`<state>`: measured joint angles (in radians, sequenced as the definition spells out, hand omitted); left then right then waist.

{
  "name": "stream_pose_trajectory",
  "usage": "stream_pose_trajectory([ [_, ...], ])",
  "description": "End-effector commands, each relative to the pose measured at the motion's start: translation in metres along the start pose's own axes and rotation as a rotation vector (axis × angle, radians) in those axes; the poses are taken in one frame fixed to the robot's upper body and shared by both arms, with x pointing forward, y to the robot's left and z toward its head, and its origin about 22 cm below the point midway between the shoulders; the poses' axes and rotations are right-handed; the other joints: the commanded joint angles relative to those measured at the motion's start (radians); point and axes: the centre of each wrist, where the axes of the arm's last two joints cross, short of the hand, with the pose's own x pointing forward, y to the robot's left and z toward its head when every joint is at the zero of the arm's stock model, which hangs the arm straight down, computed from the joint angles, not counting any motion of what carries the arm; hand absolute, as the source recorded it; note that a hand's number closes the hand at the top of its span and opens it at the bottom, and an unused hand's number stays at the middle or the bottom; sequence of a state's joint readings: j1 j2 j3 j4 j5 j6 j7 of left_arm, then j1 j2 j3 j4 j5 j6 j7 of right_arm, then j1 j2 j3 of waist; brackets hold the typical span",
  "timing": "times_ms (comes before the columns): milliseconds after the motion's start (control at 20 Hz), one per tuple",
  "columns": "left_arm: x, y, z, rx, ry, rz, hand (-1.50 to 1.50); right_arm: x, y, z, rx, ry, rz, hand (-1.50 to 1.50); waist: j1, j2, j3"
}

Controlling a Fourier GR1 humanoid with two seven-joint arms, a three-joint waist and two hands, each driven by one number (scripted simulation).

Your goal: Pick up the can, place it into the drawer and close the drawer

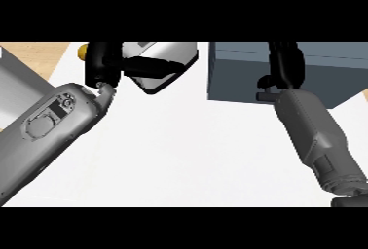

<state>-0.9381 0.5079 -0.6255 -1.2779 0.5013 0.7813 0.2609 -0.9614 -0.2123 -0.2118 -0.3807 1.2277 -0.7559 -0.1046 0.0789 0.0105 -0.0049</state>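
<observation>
The drawer (287, 73) showed as a blue-grey box at the upper right of the white bench (194, 151), its top face towards the view; its inside was not visible, so whether it held anything could not be told. The right hand (284, 63) lay over the drawer's top and near front edge, black fingers pointing away from the robot, and part of the hand hung just over that edge. Whether those fingers were spread or curled could not be told, as they merged into 1 dark shape.

At the upper left, the left hand (108, 63) was in front of a white-grey appliance with a black base edge. A black digit crossed the appliance's front. A small yellow-orange patch (82, 49) showed just left of the hand, too little of it visible to name.

The appliance was apart from the drawer, with bare bench between them. A grey panel (18, 92) ran along the bench's left edge, beside a strip of light wood (43, 56)
</observation>
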Motion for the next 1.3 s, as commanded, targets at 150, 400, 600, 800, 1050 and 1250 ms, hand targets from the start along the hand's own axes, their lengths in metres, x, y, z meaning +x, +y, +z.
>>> stream_pose_trajectory([
  [150,-0.008,0.017,0.009,0.014,0.002,-0.004,-1.50,0.011,-0.010,-0.022,0.000,0.000,-0.034,-1.50,0.017,0.017,0.008],
  [400,-0.016,0.022,0.015,-0.013,0.003,-0.002,-1.50,0.025,-0.028,-0.046,0.017,-0.018,-0.070,-1.50,0.025,0.022,0.007],
  [600,-0.021,0.012,0.020,-0.019,0.003,-0.007,-1.50,0.036,-0.029,-0.049,-0.028,-0.023,-0.203,-1.50,0.021,0.026,0.010],
  [800,-0.028,0.022,0.024,-0.023,0.008,-0.005,-1.50,0.066,-0.024,-0.047,-0.054,0.023,-0.388,-1.50,0.021,0.016,0.009],
  [1050,-0.026,0.023,0.021,-0.004,0.007,-0.014,-1.50,0.071,-0.030,-0.054,-0.068,0.040,-0.568,-1.50,0.008,0.018,0.010],
  [1250,-0.047,0.032,0.032,0.018,0.026,-0.006,-1.50,0.062,-0.034,-0.057,-0.073,0.078,-0.733,-1.50,-0.011,0.006,0.008],
])
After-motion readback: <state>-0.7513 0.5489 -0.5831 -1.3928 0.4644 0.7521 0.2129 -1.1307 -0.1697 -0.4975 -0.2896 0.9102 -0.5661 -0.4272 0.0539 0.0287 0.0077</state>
